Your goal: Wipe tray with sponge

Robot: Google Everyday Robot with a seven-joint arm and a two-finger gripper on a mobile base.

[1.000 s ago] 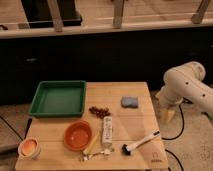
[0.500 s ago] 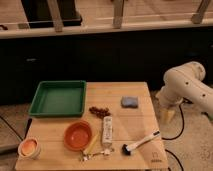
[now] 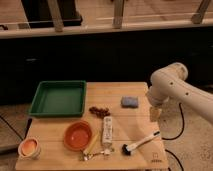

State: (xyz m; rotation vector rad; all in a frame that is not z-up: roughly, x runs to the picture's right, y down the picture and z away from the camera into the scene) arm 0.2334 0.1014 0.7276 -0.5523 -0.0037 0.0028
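Observation:
The green tray (image 3: 58,98) lies on the far left part of the wooden table, with nothing in it. The blue-grey sponge (image 3: 129,102) lies flat on the table's far right part, well apart from the tray. My gripper (image 3: 154,114) hangs from the white arm (image 3: 172,87) at the table's right edge, just right of and a little nearer than the sponge, not touching it. It holds nothing that I can see.
An orange bowl (image 3: 78,135) sits in front of the tray. A white remote (image 3: 107,131), a black-headed brush (image 3: 140,142), a dark red cluster (image 3: 99,111), a small cup (image 3: 28,148) and a yellow-handled utensil (image 3: 92,148) lie on the table (image 3: 135,122). A dark counter stands behind.

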